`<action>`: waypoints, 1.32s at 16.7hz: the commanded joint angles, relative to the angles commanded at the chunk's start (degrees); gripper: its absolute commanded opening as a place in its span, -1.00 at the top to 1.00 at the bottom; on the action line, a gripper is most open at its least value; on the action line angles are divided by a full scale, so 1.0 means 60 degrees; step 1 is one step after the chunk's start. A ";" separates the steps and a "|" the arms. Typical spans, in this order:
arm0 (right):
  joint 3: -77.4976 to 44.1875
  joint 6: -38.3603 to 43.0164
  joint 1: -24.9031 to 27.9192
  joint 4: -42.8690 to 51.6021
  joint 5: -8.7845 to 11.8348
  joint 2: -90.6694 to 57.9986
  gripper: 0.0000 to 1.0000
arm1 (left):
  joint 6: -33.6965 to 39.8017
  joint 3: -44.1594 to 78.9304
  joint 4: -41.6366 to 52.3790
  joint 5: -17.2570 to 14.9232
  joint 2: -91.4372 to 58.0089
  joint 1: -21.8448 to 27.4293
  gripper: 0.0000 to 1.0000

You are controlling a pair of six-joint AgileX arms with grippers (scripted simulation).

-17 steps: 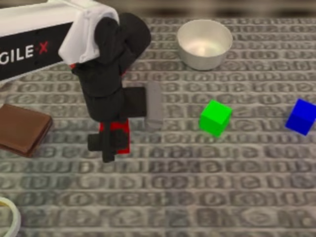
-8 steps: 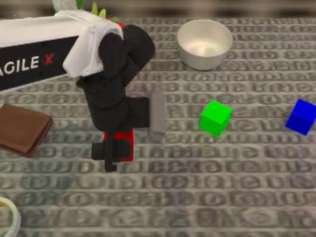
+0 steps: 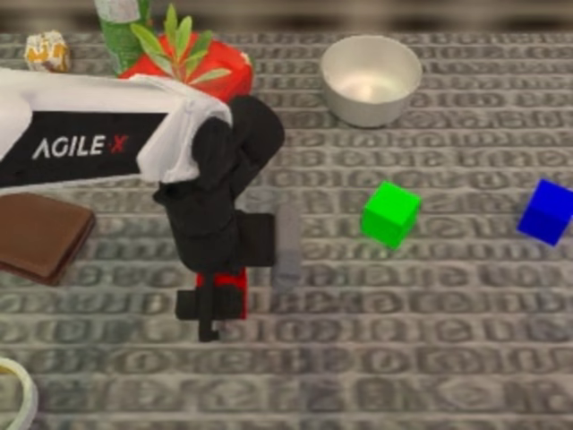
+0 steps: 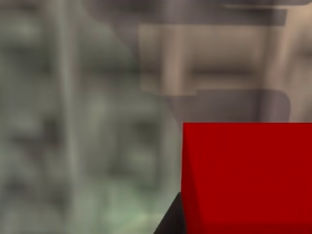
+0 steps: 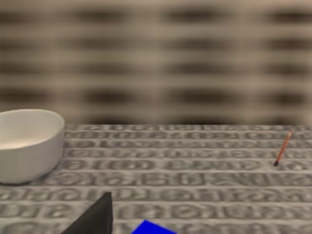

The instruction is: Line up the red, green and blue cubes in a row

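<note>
The left arm is reaching in from the left of the bench, its pincer pointing down and closing on the red cube, which is showing as a red patch between the black fingers. In the left wrist view the red cube is filling the lower right, tight against a dark finger edge. Whether it is resting on the bench or lifted just clear cannot be told.

The green cube is sitting right of centre, well apart from the red one. The blue cube is lying near the right edge, on roughly the same line as the green. A white bowl is standing at the far side.

The right pincer is not appearing in the top view; the right wrist view is showing one dark finger, with the blue cube's corner just beside it, so its opening cannot be told.

Judging from this, doing the step well means bringing the red cube rightward onto the line of the green and blue cubes, setting it down square and level to the left of the green, and opening the pincer without nudging it.
</note>
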State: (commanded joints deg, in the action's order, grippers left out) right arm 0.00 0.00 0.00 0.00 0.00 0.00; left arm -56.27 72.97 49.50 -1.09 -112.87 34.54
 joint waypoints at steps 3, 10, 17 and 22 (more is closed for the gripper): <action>0.0000 0.0000 0.0000 0.0000 0.0000 0.0000 -1.00 | 0.0000 0.0000 0.0000 0.0000 0.0000 0.0000 0.85; 0.0000 0.0000 0.0000 0.0000 0.0000 0.0000 -1.00 | 0.0000 0.0000 0.0000 0.0000 0.0000 0.0000 -0.21; 0.0000 0.0000 0.0000 0.0000 0.0000 0.0000 -1.00 | 0.0000 0.0000 0.0000 0.0000 0.0000 0.0000 -1.00; 0.0000 0.0000 0.0000 0.0000 0.0000 0.0000 -1.00 | 0.0000 0.0000 0.0000 0.0000 0.0000 0.0000 -1.00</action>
State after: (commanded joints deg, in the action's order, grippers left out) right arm 0.00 0.00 0.00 0.00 0.00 0.00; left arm -56.27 72.97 49.50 -1.09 -112.87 34.54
